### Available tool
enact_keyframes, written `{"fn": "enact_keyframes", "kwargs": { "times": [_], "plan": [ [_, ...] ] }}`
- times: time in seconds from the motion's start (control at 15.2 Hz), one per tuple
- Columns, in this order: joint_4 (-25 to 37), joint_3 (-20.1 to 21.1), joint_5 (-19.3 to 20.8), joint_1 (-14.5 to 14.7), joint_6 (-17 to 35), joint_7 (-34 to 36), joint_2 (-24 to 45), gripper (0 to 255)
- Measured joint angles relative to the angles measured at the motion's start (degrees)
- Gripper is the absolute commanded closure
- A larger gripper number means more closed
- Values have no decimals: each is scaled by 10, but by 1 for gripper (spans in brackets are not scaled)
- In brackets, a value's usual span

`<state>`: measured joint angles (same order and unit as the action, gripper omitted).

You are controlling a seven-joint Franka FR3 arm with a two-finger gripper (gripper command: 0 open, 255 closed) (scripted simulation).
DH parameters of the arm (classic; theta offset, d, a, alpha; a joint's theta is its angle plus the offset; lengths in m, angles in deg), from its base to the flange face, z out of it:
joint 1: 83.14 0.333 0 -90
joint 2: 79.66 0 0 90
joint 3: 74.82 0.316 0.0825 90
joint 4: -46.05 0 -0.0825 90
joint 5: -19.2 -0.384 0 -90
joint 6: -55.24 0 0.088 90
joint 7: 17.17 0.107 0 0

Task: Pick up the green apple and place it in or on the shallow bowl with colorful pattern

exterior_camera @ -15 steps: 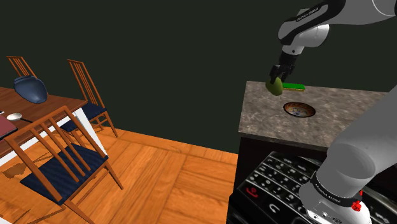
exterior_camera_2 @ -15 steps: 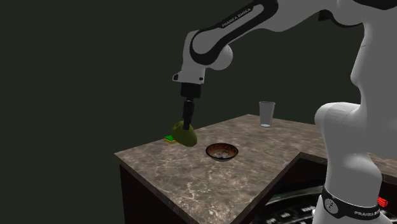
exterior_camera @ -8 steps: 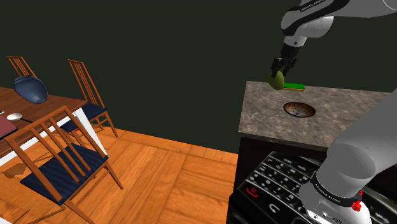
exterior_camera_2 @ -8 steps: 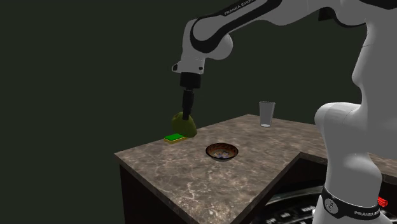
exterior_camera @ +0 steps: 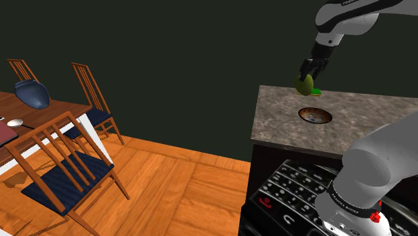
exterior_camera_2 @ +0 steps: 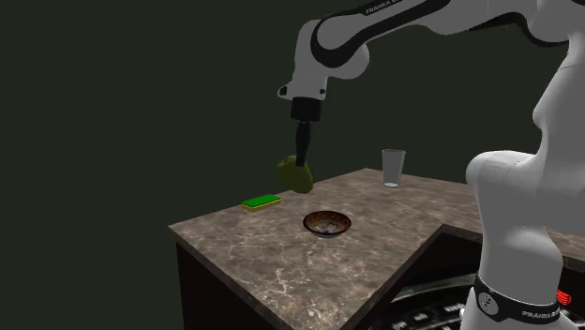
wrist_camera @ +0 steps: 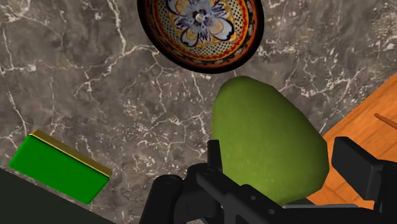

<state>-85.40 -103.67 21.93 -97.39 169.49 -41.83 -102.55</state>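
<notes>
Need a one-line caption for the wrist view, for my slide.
Gripper clasping the green apple above the marbled countertop, patterned bowl and green block lying below.

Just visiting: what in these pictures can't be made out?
1. Wrist view: rim of the bowl, partly cut off by the edge.
2. Wrist view: part of the apple, hidden by the gripper.
3. Shoulder view: green block, partly behind the apple.
4. Second exterior view: glass too small to tell its contents.

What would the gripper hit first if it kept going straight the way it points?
Probably the bare counter, between the bowl and the green pad. The gripper points down with the apple clasped, so the apple would touch first. Depth is hard to judge.
</notes>
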Motion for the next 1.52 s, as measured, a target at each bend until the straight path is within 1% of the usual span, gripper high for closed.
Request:
{"fn": "enact_keyframes", "kwargs": {
  "times": [0.13,0.46,0.59,0.92,1.52],
  "plan": [
    [-22,-3,18,-17,-14,-7,-37,255],
    [-60,-6,61,-64,-71,-26,-135,255],
    [-71,-10,68,-72,-72,-33,-147,255],
    [-105,-22,77,-78,-39,-40,-148,255],
    [-164,-41,86,-79,37,-46,-130,255]
  ]
}}
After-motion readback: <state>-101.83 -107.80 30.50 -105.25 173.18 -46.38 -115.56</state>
